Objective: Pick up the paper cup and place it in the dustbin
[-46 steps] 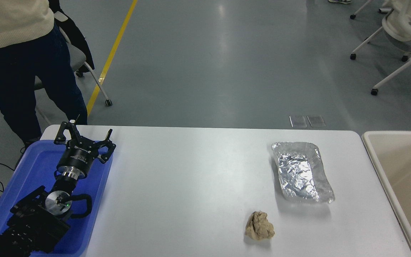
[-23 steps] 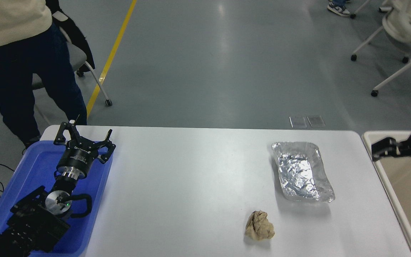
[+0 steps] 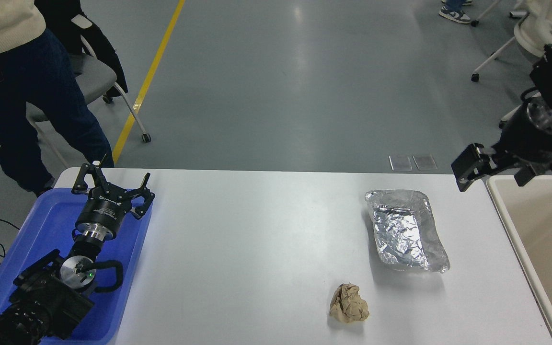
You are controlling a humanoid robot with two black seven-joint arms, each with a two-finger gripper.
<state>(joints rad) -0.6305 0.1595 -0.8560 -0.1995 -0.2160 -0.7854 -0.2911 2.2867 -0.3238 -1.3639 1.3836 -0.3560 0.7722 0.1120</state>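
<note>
Head view: the right gripper (image 3: 494, 170) has risen from the dustbin's (image 3: 501, 211) far-left corner since half a second ago and now hangs above that corner, at 2 o'clock from the foil tray (image 3: 406, 230); its jaws are spread and hold nothing. The paper cup is not visible. The left gripper (image 3: 113, 184) is unchanged, parked over the blue tray (image 3: 41, 225) at the surface's (image 3: 257, 249) 9 o'clock edge, jaws spread. The crumpled brown paper ball (image 3: 349, 303) lies at 7 o'clock from the foil tray, near the front edge. Open surface runs between the blue tray and the foil tray. A person (image 3: 22, 86) stands at 11 o'clock.
</note>
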